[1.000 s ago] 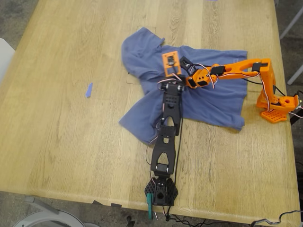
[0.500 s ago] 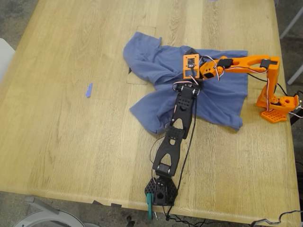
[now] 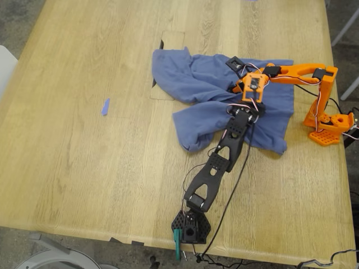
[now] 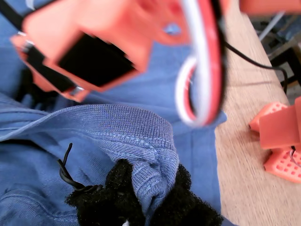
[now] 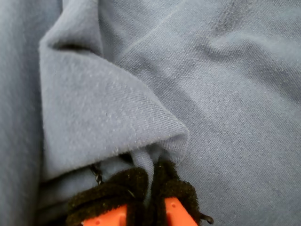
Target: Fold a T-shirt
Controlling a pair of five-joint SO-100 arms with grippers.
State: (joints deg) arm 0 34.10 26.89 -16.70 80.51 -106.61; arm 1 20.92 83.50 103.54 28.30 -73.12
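One T-shirt (image 3: 224, 98), blue-purple, bunched up on the wooden table (image 3: 84, 157), toward the exterior view's right. Two arms, one black, one orange. First gripper (image 4: 148, 200) pinched shut on a ribbed hem; second gripper (image 5: 150, 197) pinched shut on another fold. Both grips close together over the middle of the shirt, loose cloth trailing toward the exterior view's left. One small blue scrap (image 3: 105, 106) well apart.

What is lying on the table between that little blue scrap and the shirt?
Nothing: in the exterior view, only bare wooden table shows between the small blue scrap and the T-shirt.
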